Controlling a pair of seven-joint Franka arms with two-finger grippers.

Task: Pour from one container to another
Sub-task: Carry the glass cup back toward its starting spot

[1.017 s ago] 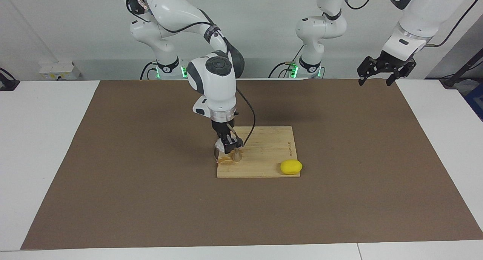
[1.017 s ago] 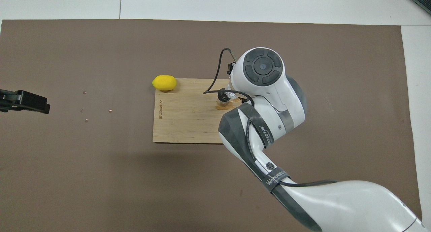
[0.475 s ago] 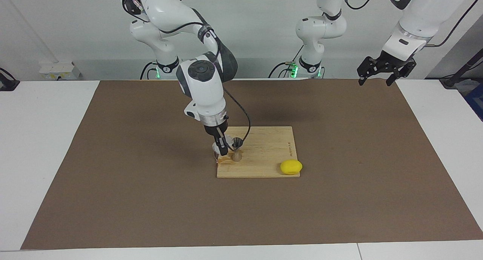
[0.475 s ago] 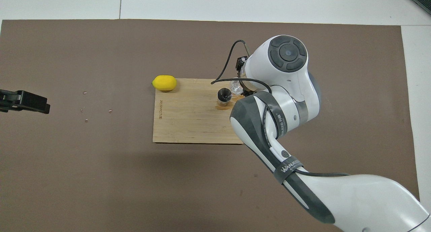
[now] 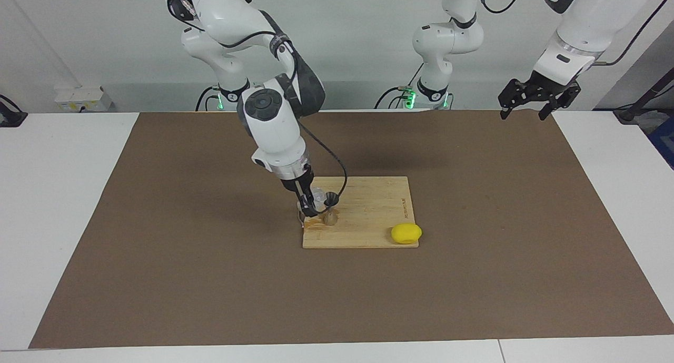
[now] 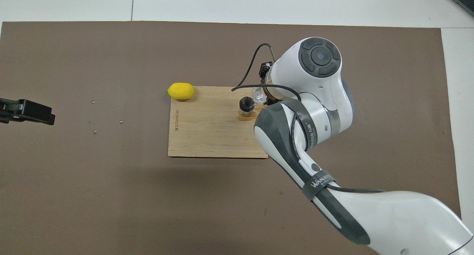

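The clear ribbed glass cup [image 5: 317,196] hangs just above the wooden cutting board [image 5: 368,231], close beside the jigger's rim. My right gripper [image 5: 310,206] is shut on it, with the wrist leaning toward the right arm's end of the table. The silvery hourglass jigger [image 5: 330,209] stands upright on the board. In the overhead view the cup [image 6: 259,95] shows beside the jigger [image 6: 246,106], whose dark mouth is uncovered, and the wrist hides the right fingers. My left gripper [image 5: 525,111] waits open, raised over the mat's side at the left arm's end.
A yellow lemon [image 5: 406,233] lies at the board's corner toward the left arm's end. A wet stain [image 5: 315,224] marks the board beside the jigger. A few small specks [image 6: 121,121] lie on the brown mat [image 5: 210,278].
The right wrist has tilted back toward the right arm's end, keeping the cup close beside the jigger. The jigger's mouth now shows more clearly. The left arm has not moved.
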